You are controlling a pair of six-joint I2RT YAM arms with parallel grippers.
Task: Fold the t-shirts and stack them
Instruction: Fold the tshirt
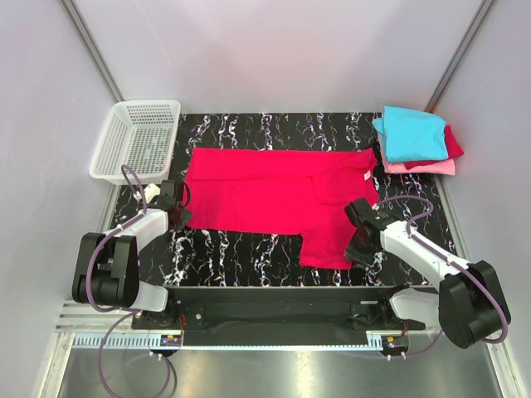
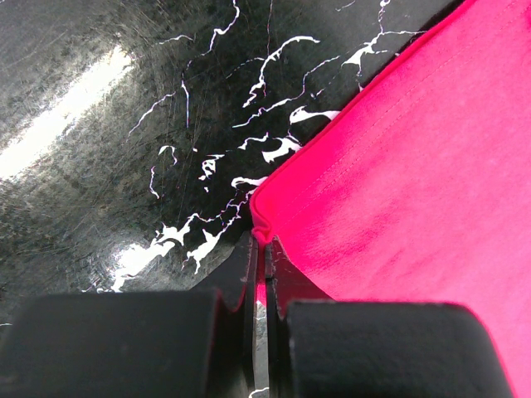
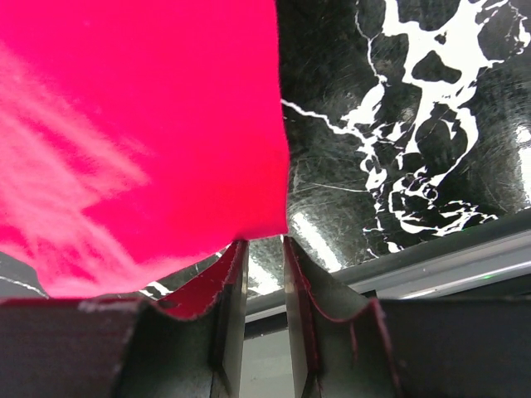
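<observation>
Left fingers [image 2: 246, 264] clamp the red t-shirt [image 1: 265, 191] at its corner; right fingers [image 3: 235, 267], parted at its hem, should secure cloth before both lift evenly.

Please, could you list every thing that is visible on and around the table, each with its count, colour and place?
crimson t-shirt: 1, bright red, spread flat across the middle of the table
cyan t-shirt: 1, cyan, folded, top of the stack at the far right corner
dark red t-shirt: 1, dark red, folded, under the cyan one
pink t-shirt: 1, pink, folded, bottom of the stack
basket: 1, white mesh, far left corner
table: 1, black with white veins
left end effector: 1, black, shut on the crimson shirt's near left corner
right end effector: 1, black, open, at its near right corner
</observation>
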